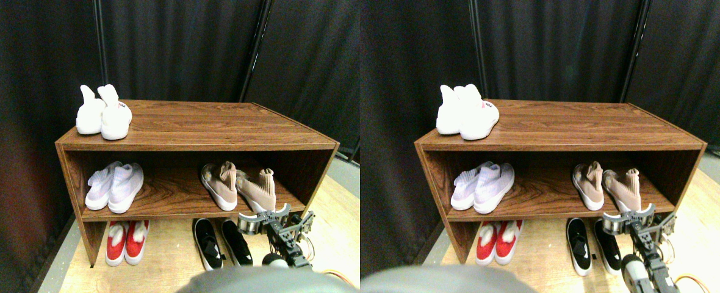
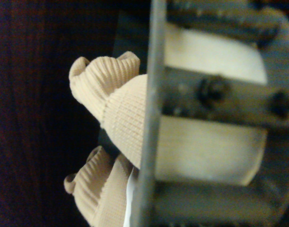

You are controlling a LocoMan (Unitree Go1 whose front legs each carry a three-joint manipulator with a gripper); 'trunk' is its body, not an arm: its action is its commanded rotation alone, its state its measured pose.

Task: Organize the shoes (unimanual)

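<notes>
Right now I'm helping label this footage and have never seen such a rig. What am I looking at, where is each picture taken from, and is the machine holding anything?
The wide picture is the two eyes of one forward camera on a four-legged robot, so every thing shows twice. It looks at a wooden shoe rack. On top stands a white pair. The shelf holds a pale-lavender pair and a dusty-pink pair, which lies askew. On the floor beneath are a red pair and a black pair.

The metal arm at the lower right ends in the right gripper, close to the nearer pink shoe at the shelf's front edge. The other picture comes from a camera on that arm: the dark frame is a jaw, with the pink shoes' ribbed cuffs behind it. Whether it grips the shoe, I cannot tell.
</notes>
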